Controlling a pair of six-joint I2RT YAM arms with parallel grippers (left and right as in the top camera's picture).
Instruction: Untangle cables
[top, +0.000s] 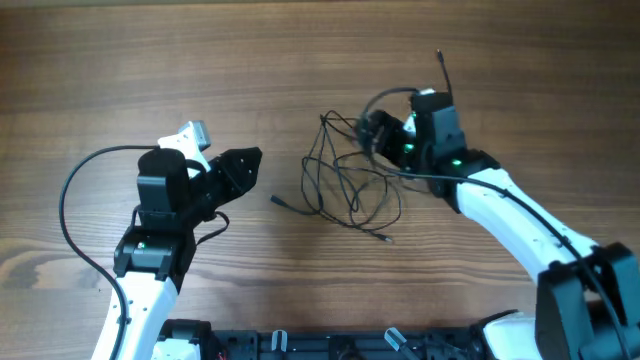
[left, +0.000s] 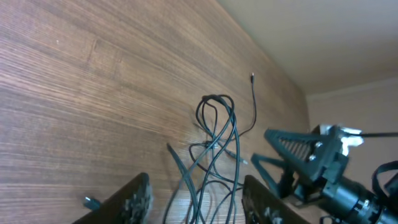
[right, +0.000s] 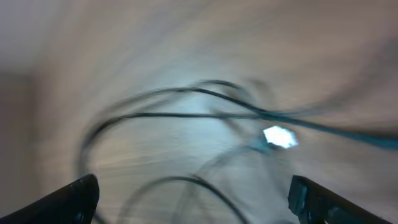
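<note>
1. Wood-grain desk (top: 120, 60) fills the overhead view. The cables (top: 345, 180) lie on it just right of centre, between the two arms.
2. Handling, as a judgement: they look very light and limp, so pulling one strand would probably drag the rest of the heap along. Cord this thin and smooth may also slip out of a loose pinch.
3. Where to take hold, as I judge it: a free end by the plug tip (top: 277, 200) at the heap's left edge, or the loose strand (top: 441, 65) running toward the upper right. The crossed middle looks like the worst place to grab.
4. Looks: thin black cords in several open, overlapping loops, with small silvery tips. How many cords there are cannot be told.
5. The right claw (top: 375, 130) sits over the heap's upper right edge, fingers spread wide and nothing clamped. Its own view is blurred, so contact cannot be told.
6. The left claw (top: 248, 163) is left of the heap and apart from it, fingers parted, holding nothing.
</note>
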